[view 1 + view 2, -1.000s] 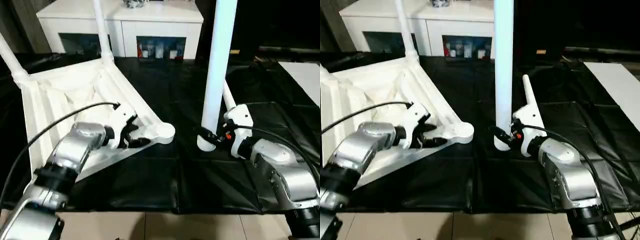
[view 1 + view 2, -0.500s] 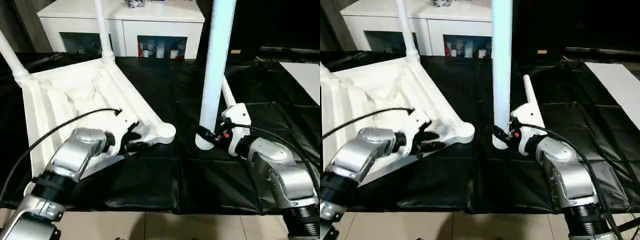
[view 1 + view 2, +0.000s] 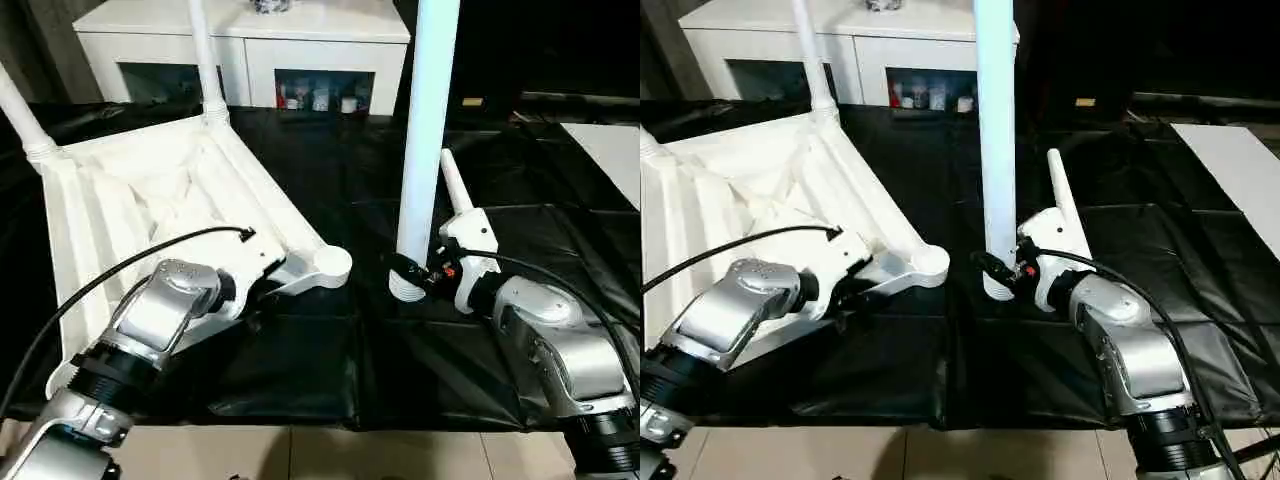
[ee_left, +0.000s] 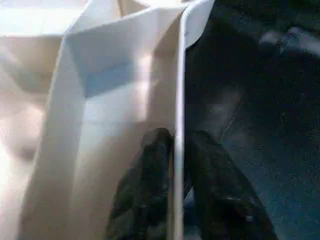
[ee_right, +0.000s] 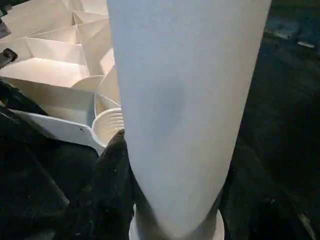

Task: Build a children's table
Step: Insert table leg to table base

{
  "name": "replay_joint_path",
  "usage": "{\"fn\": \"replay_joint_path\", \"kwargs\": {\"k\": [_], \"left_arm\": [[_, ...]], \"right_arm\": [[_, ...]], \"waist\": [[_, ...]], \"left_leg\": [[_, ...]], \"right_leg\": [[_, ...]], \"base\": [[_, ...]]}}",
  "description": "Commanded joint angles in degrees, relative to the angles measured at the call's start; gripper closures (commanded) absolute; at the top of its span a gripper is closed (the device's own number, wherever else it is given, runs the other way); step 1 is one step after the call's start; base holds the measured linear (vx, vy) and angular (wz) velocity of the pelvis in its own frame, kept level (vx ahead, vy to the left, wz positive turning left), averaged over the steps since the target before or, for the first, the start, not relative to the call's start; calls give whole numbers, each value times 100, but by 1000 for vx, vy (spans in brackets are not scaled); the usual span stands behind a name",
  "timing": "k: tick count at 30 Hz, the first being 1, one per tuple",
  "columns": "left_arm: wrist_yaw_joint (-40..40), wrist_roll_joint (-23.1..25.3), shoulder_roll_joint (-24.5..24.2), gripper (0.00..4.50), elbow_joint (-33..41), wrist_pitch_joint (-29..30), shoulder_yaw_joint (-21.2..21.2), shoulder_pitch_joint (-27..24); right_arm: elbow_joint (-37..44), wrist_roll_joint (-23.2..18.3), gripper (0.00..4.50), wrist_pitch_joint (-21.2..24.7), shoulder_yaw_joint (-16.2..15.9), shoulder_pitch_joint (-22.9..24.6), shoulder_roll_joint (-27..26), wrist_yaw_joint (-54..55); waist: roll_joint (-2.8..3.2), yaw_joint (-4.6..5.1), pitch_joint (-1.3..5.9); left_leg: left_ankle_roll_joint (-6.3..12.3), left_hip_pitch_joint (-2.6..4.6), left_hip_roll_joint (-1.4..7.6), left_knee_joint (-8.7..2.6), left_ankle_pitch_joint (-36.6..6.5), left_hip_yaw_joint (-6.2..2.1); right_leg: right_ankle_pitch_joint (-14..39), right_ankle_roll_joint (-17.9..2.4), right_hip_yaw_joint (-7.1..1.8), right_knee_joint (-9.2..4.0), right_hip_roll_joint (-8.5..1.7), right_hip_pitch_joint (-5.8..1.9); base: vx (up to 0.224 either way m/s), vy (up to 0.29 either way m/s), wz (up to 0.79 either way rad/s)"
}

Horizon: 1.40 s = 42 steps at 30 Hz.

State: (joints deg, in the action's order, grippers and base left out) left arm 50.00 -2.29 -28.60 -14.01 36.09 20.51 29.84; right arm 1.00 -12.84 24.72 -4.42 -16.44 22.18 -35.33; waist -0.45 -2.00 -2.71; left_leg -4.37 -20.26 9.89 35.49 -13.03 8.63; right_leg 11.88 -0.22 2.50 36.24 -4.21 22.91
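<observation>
Left gripper (image 4: 175,165) has closed onto the tabletop (image 3: 130,190) rim, pinching it; right gripper (image 3: 1005,272) grasps upright white leg (image 3: 996,130).

The upturned tabletop (image 3: 130,200) lies on the surface (image 3: 330,360) at left, two legs (image 3: 205,60) standing in its far sockets. Right of it an upright leg (image 3: 425,140) stands; behind, the cabinet (image 3: 250,45).
</observation>
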Motion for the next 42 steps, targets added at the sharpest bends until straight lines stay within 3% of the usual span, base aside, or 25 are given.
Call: {"fn": "replay_joint_path", "kwargs": {"k": [1, 8, 12, 15, 18, 20, 23, 24, 25, 31, 42], "left_arm": [[56, 83, -41, 405, 132, -30, 61, -34], [49, -114, 84, 450, 177, -351, -185, -171], [85, -381, 222, 450, 396, -411, -326, -399], [308, -419, 189, 450, 831, -966, -122, -809], [419, -476, 117, 450, 1257, -861, 6, -1117], [396, -486, 137, 450, 1354, -889, 8, -1187], [441, -443, 129, 450, 1762, -854, 121, -1433], [417, -438, 150, 450, 1772, -822, 108, -1443], [372, -421, 183, 450, 1773, -798, 86, -1450], [145, -281, 268, 450, 1474, -781, -35, -1285], [39, -294, 303, 450, 1318, -758, -234, -1131]], "right_arm": [[-10, -11, 260, -44, 58, -111, -4, 0], [-16, -231, 261, 52, 161, -128, -102, -62], [45, -568, 261, 331, 330, -187, -195, -125], [199, -989, 262, 809, 445, -309, -287, -235], [201, -997, 262, 899, 360, -385, -283, -281], [183, -1011, 262, 947, 345, -420, -293, -273], [44, -967, 262, 1118, 162, -577, -339, -322], [25, -978, 262, 1158, 152, -592, -351, -320], [1, -993, 262, 1226, 125, -614, -358, -330], [-188, -818, 262, 1432, -199, -677, -271, -450], [-280, -761, 262, 1665, -348, -750, -52, -563]], "waist": [[16, -18, 325], [0, -18, 322], [-10, -6, 320], [-10, -2, 326], [11, -12, 328], [-10, -33, 321], [-29, -59, 287], [-17, -66, 285], [-54, -62, 286], [-95, -89, 289], [-89, -82, 284]], "left_leg": [[251, -27, 229, -454, -369, -20], [257, -36, 234, -459, -379, -17], [305, -48, 241, -463, -334, -14], [412, -41, 253, -449, -196, -6], [445, -10, 271, -450, -147, 9], [457, 3, 268, -451, -129, 24], [338, -13, 274, -493, -360, 29], [290, 9, 270, -488, -433, 46], [281, 19, 270, -488, -453, 56], [238, -13, 254, -482, -319, 71], [180, -11, 251, -484, -443, 69]], "right_leg": [[203, -1488, -254, -389, -330, -356], [278, -1475, -259, -396, -340, -359], [207, -1505, -259, -388, -340, -367], [75, -1543, -265, -378, -349, -359], [48, -1562, -259, -369, -339, -326], [69, -1564, -262, -376, -331, -316], [561, -1429, -255, -400, -331, -320], [724, -1358, -266, -426, -334, -292], [775, -1328, -268, -432, -326, -284], [858, -1133, -281, -433, -335, -289], [1140, -1044, -280, -463, -331, -267]], "base": [[0, 0, 0], [0, 0, 0], [0, 0, 0], [0, 0, 0], [0, 0, 0], [0, 0, 0], [0, 0, 0], [0, 0, 0], [0, 0, 0], [0, 0, 0], [0, 0, 0]]}}
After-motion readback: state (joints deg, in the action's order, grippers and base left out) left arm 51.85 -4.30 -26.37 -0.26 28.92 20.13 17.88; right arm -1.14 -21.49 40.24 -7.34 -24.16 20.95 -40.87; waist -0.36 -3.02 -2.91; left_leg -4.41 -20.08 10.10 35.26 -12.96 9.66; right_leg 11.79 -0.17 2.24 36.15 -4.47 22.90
